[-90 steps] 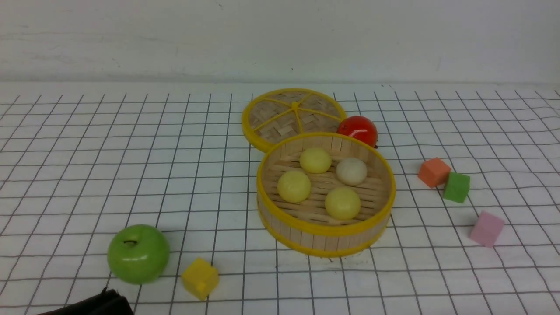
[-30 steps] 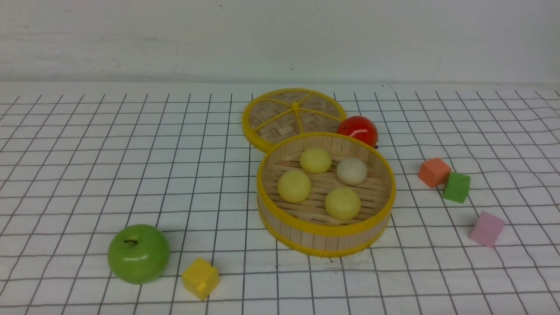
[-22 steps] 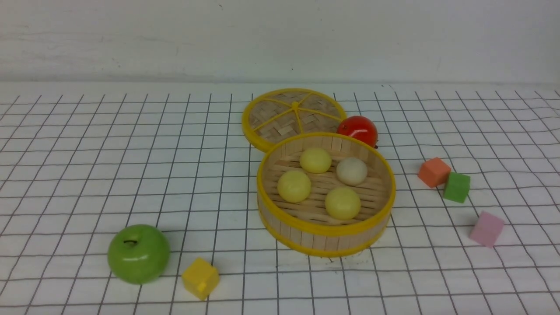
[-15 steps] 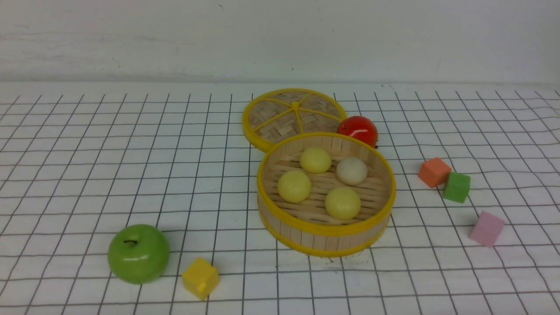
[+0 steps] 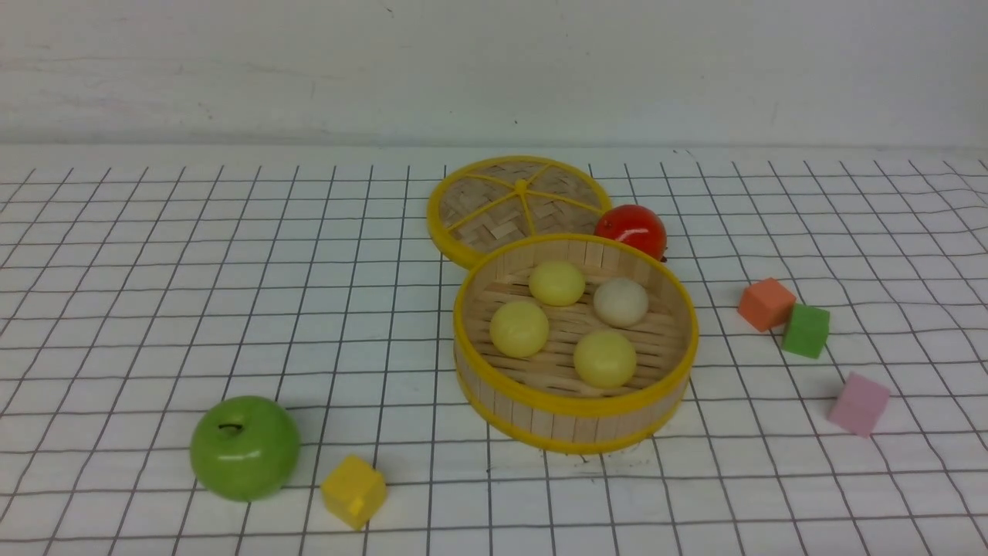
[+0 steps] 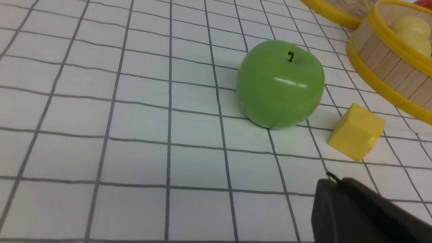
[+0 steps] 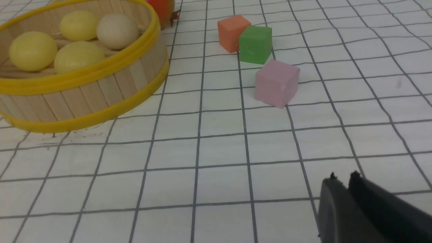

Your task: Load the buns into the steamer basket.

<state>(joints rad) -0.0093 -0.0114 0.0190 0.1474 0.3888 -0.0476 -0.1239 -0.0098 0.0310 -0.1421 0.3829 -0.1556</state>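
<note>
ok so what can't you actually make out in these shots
- Left gripper: left wrist view, cut off by the picture's corner; open or shut unclear.
- Lid: front view, near edge hidden behind the steamer basket.
- Red fruit: front view, lower part hidden by the basket's wall.
- Both arms: outside the front view.

Lab test bench: grid-marked tabletop [image 5: 154, 309], plain white wall [image 5: 494, 69], toy props

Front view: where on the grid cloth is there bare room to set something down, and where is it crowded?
Free: the whole left side, beyond the green apple and left of the lid, and the near strip in front of the steamer basket. Crowded: lid, basket and red fruit bunch together mid-table; the orange cube, green cube and pink cube cluster right.
</note>
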